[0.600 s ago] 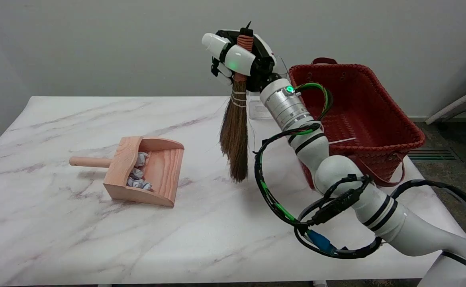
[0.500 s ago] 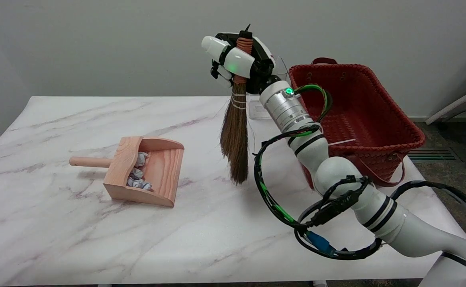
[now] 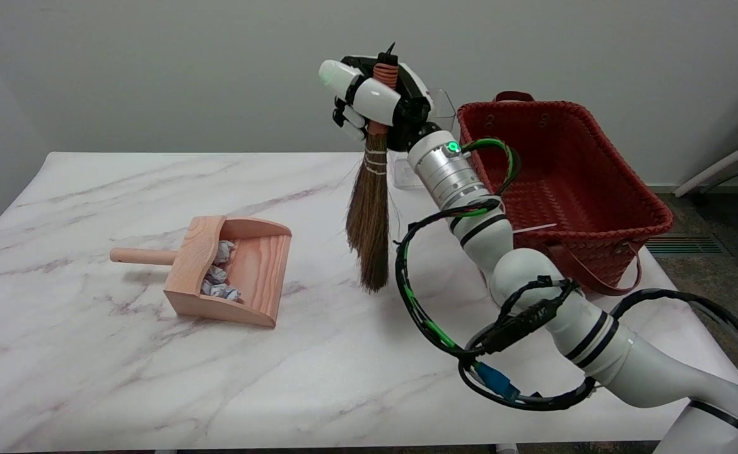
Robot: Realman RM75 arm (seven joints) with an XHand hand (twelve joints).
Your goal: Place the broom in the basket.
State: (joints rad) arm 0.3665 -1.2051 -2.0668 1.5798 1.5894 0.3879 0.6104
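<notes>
My right hand (image 3: pixel 376 96) grips the small broom (image 3: pixel 369 214) by its orange-wrapped handle, high above the table's middle. The broom hangs upright, brown bristles pointing down, their tips just above or at the marble top; I cannot tell whether they touch. The red woven basket (image 3: pixel 602 208) stands at the table's right side, to the right of the hand and broom, its inside open to view. Part of the broom's handle is hidden inside my fingers.
A wooden dustpan (image 3: pixel 236 268) holding crumpled paper balls lies left of centre, its round handle pointing left. A small clear plastic container (image 3: pixel 407 173) sits behind the broom by the basket. My right arm (image 3: pixel 533 296) crosses the lower right in front of the basket.
The hand and broom have sunk slightly and drifted a little left; the bristle tips are a touch lower. The forearm shifted left with them. Dustpan and basket stayed put.
</notes>
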